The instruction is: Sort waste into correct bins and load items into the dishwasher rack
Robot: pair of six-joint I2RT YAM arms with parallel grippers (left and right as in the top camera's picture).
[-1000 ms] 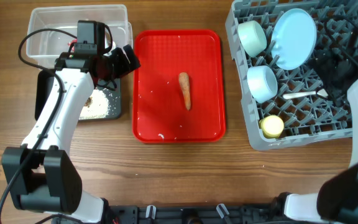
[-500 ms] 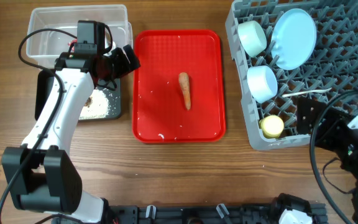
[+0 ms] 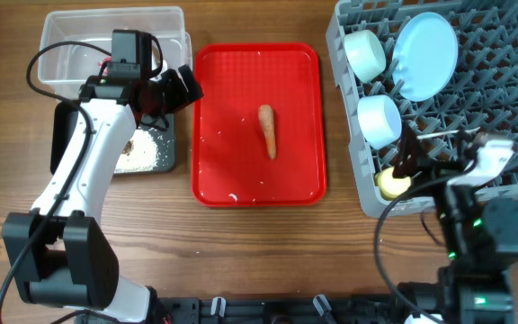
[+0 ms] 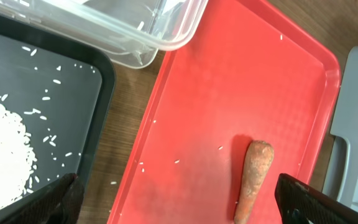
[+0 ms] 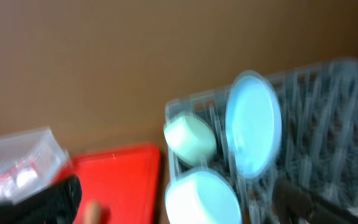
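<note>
Overhead view: the small orange carrot [image 3: 267,131] lies alone near the middle of the red tray [image 3: 214,108], lengthwise along the tray and touching nothing else. The left end effector [image 3: 180,87] hovers at the tray's left edge. In the left wrist view its fingers [image 4: 61,199] are spread wide and empty, with the carrot on the tray ahead of them, nearer the right-hand finger. The right end effector [image 5: 173,205] is also released and empty, held off the tray's right side by the dishwasher rack [image 3: 493,90]. The black tub [image 3: 61,135], just left of the tray, holds the white rice grains [image 3: 147,153]; a few stray grains lie on the tray itself. The clear tub [image 3: 70,36] sits off the tray's far left corner. Handling, as a judgement: the carrot should be light and stiff, and being round and tapered it is likely to roll or squirt out of a pinch. It is best gripped across the thicker half, with the fingers square to its length, not at the narrow tip. Markings: no brand, label or writing can be read on any item in any view.
</note>
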